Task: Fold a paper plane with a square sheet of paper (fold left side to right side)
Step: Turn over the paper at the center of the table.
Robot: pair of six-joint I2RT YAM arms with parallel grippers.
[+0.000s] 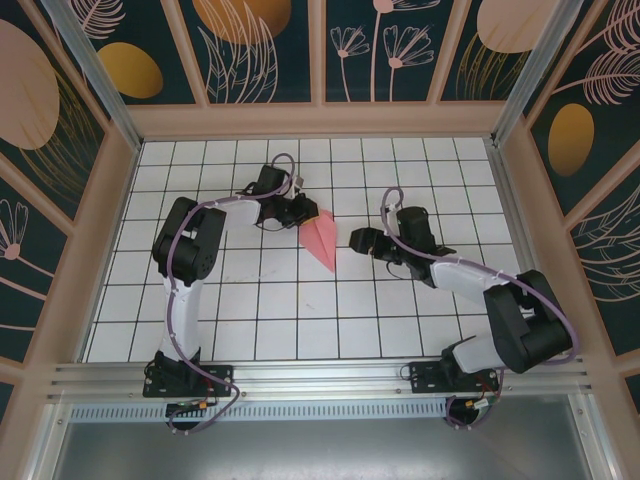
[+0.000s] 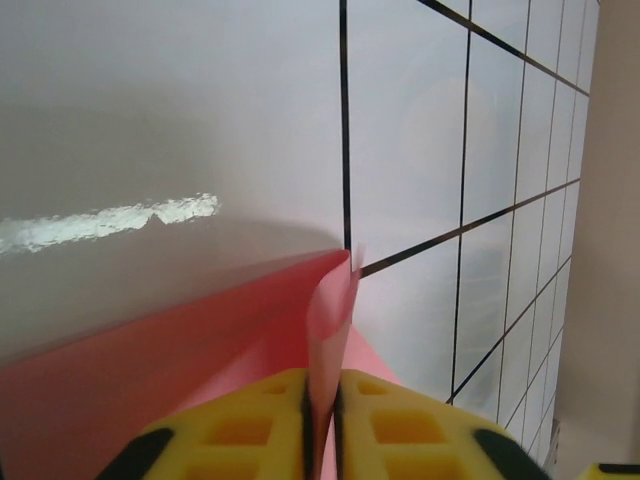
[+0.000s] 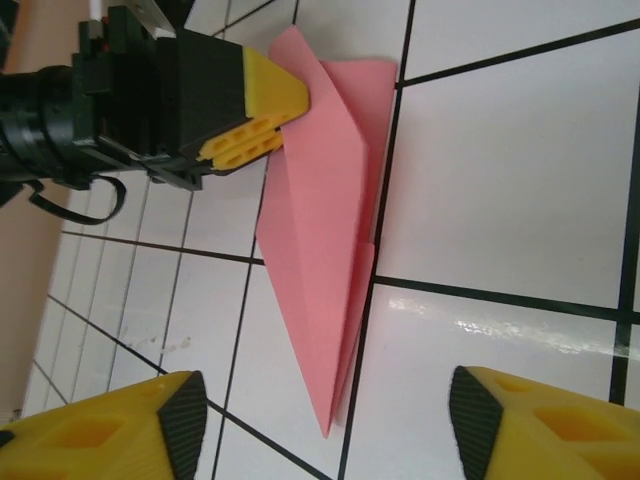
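Observation:
The square sheet of paper lies folded into a slim, salmon-pink paper plane [image 1: 323, 240] on the white grid table, its point toward the near side. My left gripper [image 1: 304, 212] is at the plane's wide far-left end, shut on a raised flap of it. In the left wrist view the yellow fingers [image 2: 260, 430] pinch that upright pink flap [image 2: 330, 320]. My right gripper [image 1: 358, 240] hovers just right of the plane, open, holding nothing. In the right wrist view the paper plane [image 3: 320, 230] lies ahead and its tip ends between my spread fingertips [image 3: 180, 425].
The left gripper's yellow fingers [image 3: 260, 110] reach over the plane's far end in the right wrist view. Wooden-framed patterned walls [image 1: 320, 118] enclose the table on three sides. White tiles [image 1: 300, 320] lie bare between the paper and the arm bases.

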